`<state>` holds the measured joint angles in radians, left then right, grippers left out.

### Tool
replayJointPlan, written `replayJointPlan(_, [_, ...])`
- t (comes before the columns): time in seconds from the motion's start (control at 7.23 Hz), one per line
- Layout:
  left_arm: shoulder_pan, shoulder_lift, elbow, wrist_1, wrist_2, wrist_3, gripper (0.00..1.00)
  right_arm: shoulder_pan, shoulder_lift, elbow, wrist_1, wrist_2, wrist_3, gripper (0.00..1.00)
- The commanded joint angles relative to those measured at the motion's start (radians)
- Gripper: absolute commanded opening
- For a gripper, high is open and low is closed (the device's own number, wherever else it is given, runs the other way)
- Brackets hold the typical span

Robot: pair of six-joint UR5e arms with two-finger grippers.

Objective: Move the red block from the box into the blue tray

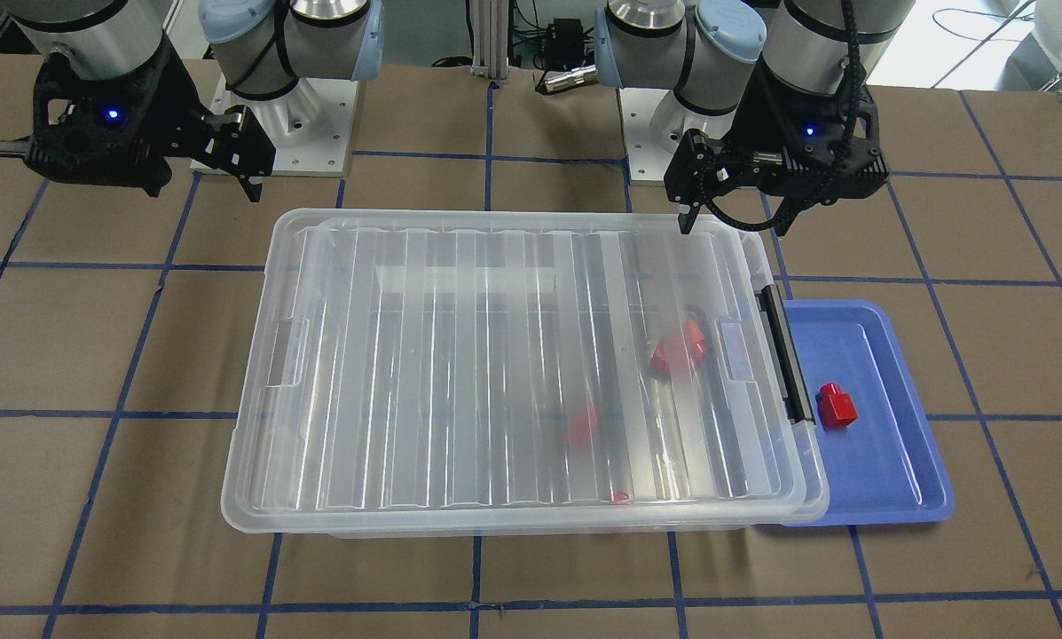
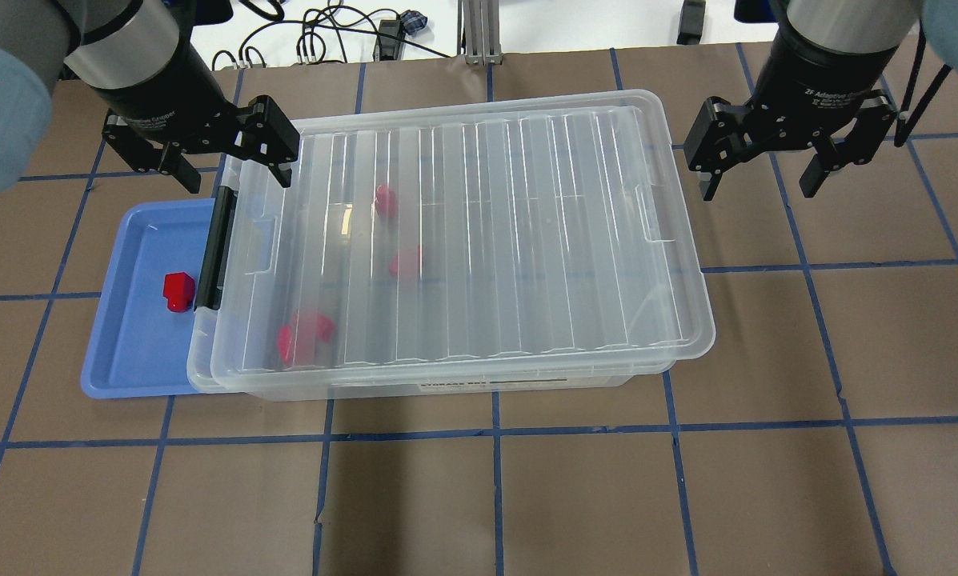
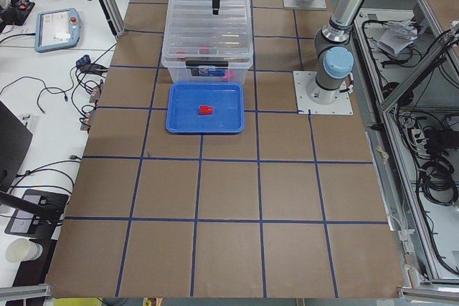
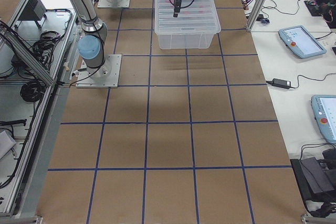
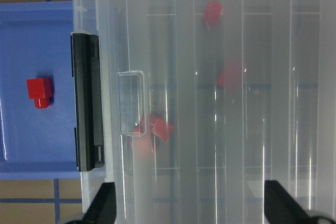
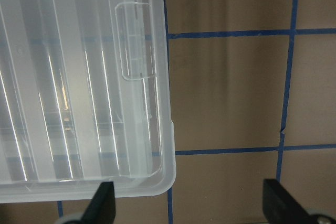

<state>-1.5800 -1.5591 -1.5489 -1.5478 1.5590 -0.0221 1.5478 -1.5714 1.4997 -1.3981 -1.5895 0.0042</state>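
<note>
One red block (image 2: pixel 178 290) lies in the blue tray (image 2: pixel 138 352), which sits against the latch end of the box (image 2: pixel 527 240). It also shows in the left wrist view (image 5: pixel 39 91). The box's ribbed lid is on, slightly askew, with the black latch bar (image 2: pixel 216 248) beside the tray. Three more red blocks show blurred through the lid, one of them (image 2: pixel 304 334) near the latch end. My left gripper (image 2: pixel 230 172) is open and empty above the box's latch end. My right gripper (image 2: pixel 759 188) is open and empty above the table just past the box's other end.
Brown table paper with blue tape grid lines (image 2: pixel 495 432) surrounds the box. The arm bases (image 1: pixel 273 133) stand behind the box. Side tables with tablets and cables (image 3: pixel 57 30) lie beyond the table edge.
</note>
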Motion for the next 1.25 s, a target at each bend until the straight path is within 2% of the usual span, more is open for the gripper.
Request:
replayJointPlan(0.0, [0.0,0.001,-0.002,0.0,0.001,0.001,1.0,0.0,0.004,0.001,-0.001,0.0,0.003,1.0])
replayJointPlan(1.11, [0.008,0.004,-0.008,0.002,0.003,0.002,1.0,0.0,0.007,-0.001,-0.004,-0.001,0.007,1.0])
